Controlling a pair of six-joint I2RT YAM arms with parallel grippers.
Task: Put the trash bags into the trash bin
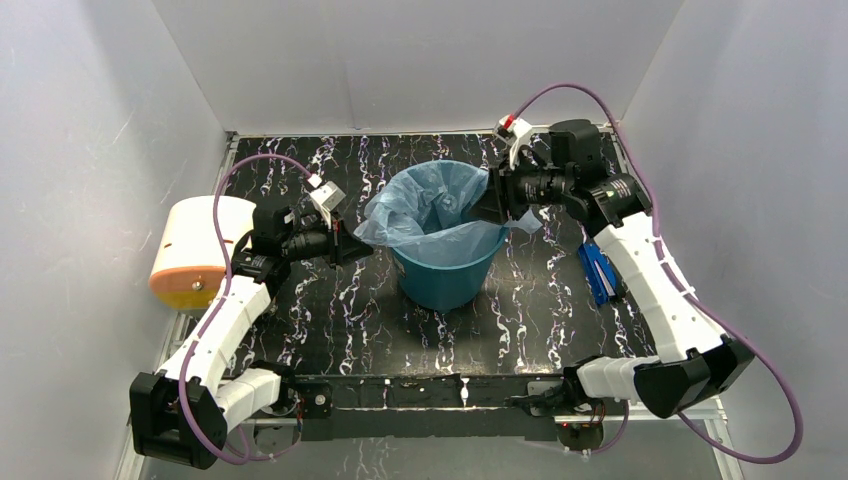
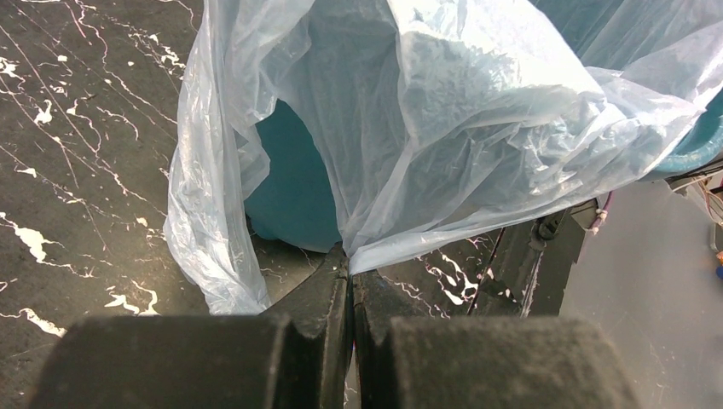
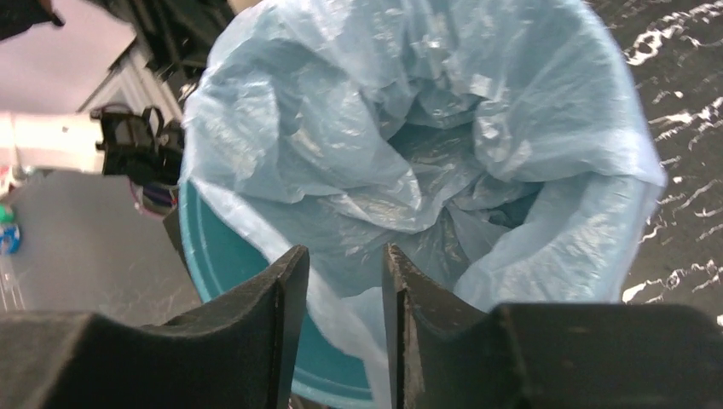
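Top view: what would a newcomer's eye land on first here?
The teal round plastic bucket mid-table, with a thin translucent light-blue plastic bag billowing from its mouth. The left gripper pinches the bag's left edge; the right gripper stands open at the opposite rim.

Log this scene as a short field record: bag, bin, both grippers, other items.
bag: light-blue trash bag in the trash bin, edges over part of its rim
bin: teal, upright on the table
left gripper: shut on the bag's edge, outside the bin
right gripper: open, at the opposite rim
other: cream cylinder at left; blue object at right
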